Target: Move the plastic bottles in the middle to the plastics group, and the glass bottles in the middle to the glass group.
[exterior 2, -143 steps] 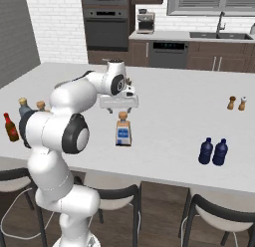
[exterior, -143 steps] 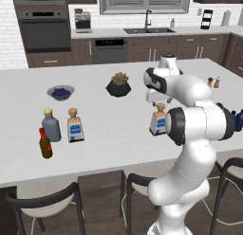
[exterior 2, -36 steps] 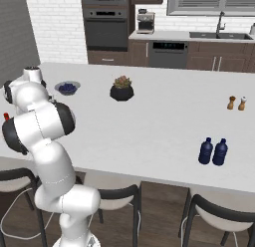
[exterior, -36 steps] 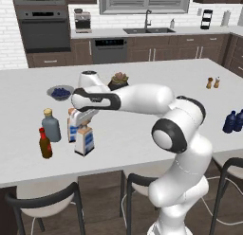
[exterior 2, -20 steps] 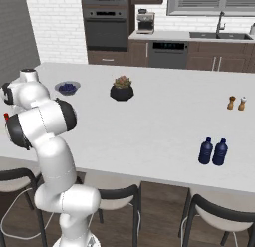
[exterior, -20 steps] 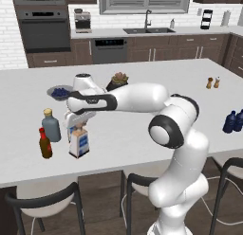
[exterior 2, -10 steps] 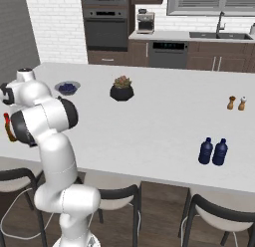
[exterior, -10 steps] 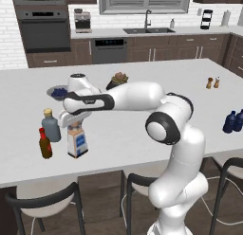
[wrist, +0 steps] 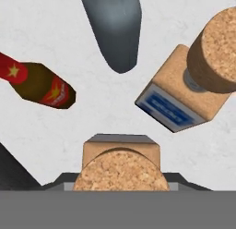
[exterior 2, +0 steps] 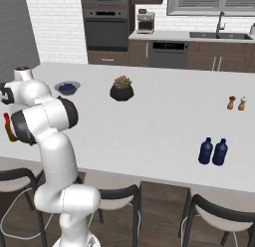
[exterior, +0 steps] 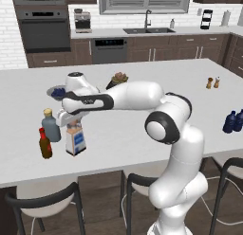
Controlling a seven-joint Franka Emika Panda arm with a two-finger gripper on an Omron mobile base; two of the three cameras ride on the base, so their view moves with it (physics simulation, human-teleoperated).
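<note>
My gripper [exterior: 70,120] is shut on the cork top of a clear glass bottle [exterior: 76,141] with a blue-and-white label, at the left of the island. Its cork [wrist: 120,171] shows at the bottom of the hand view. Whether its base rests on the counter, I cannot tell. A second labelled glass bottle [wrist: 180,99] stands just beside it. The glass group is right there: the squat grey-blue bottle [exterior: 50,128] and the brown red-capped bottle [exterior: 45,144]. Two dark blue plastic bottles [exterior: 233,121] stand together at the far right of the island.
A small bowl [exterior: 57,91] and a dark potted plant [exterior: 118,79] sit behind the arm. Salt and pepper shakers [exterior: 212,82] stand at the far right. Bar stools [exterior: 42,206] line the near edge of the island [exterior: 142,134].
The arm has drifted a little to the left with the labelled bottle, closer to the grey-blue and brown bottles. The grip is unchanged.
</note>
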